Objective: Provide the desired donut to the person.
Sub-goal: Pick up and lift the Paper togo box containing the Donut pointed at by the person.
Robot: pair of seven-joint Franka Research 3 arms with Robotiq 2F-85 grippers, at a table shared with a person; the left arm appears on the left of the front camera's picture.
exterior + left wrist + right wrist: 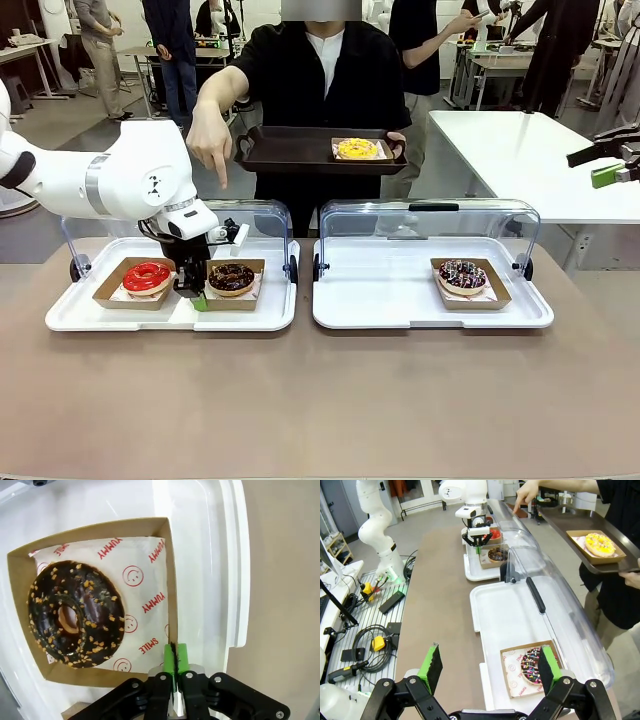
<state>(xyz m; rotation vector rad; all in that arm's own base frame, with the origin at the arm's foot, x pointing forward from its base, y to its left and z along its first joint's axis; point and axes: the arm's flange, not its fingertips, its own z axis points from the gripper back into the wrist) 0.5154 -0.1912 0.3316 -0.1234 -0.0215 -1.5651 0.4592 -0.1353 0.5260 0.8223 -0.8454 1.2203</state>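
Left pincer point(175, 667) clenched on the near wall of the cardboard tray point(172, 580) holding the chocolate nut donut point(75, 615), green pads pinching the thin edge. That tray sits in the left white serving tray point(250, 312), right of the red-glazed donut point(147, 277) in its own cardboard tray. Chocolate nut donut lies flat, hole up, round so no clear long axis; in the left wrist view it sits toward the left side of its square tray, with bare liner paper point(145, 580) between it and the gripped wall. Liner print reads "YUMMY" and "SMILE" in red, with smiley faces.

Right pincer point(487, 667) released, jaws wide, raised off to the right of the right white serving tray point(490, 605), where a sprinkled chocolate donut point(532, 665) sits in a cardboard tray. Both serving trays have clear domed lids point(430, 215) swung open toward the far side.

Person point(320, 80) stands across the tabletop point(320, 400), one hand point(210, 140) pointing a finger down toward the left serving tray, the other holding a dark tray point(290, 150) with a yellow-glazed donut point(357, 149) on it. Left arm's wrist hangs just above the two donuts, partly hiding the gap between them in the front view.
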